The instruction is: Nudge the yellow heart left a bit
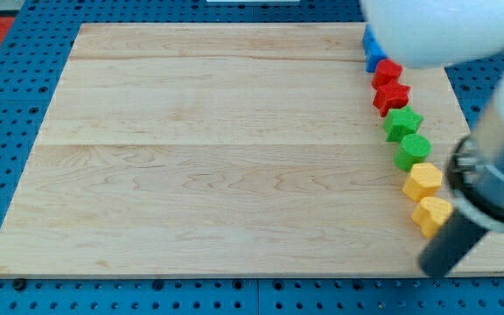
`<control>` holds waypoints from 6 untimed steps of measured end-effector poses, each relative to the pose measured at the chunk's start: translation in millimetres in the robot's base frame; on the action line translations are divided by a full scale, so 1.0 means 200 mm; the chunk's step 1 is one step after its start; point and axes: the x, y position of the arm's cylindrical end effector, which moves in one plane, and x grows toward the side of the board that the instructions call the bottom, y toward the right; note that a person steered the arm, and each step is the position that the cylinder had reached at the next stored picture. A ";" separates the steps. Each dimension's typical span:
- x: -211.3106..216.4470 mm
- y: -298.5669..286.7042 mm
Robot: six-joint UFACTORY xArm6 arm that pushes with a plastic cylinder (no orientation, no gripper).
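Blue pegboard (24,289) frames the pale wooden worktop (217,157), which lies bare over its left and middle; going rightward, every block sits in one column down the view's right edge. From the top: two blue blocks (372,48), partly hidden under the arm's white housing (440,31); a red block (388,72); a red star (391,95); a green star (402,123); a green cylinder-like block (413,150); a yellow hexagonal block (423,181); and lowest, the yellow heart (431,214), touching or nearly touching the yellow one above it. Farther right is my rod; my tip (436,262) sits just below the heart, close to it, though I cannot tell whether it touches. That placement is not yet the one I need: standing on the heart's right side would set up a leftward shove. No gripper exists on this rig, so nothing is clasped or released; the heart appears not yet shifted out of the column.
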 end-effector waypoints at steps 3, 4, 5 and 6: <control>-0.13 0.28; -0.17 0.28; -0.23 0.25; -0.24 0.16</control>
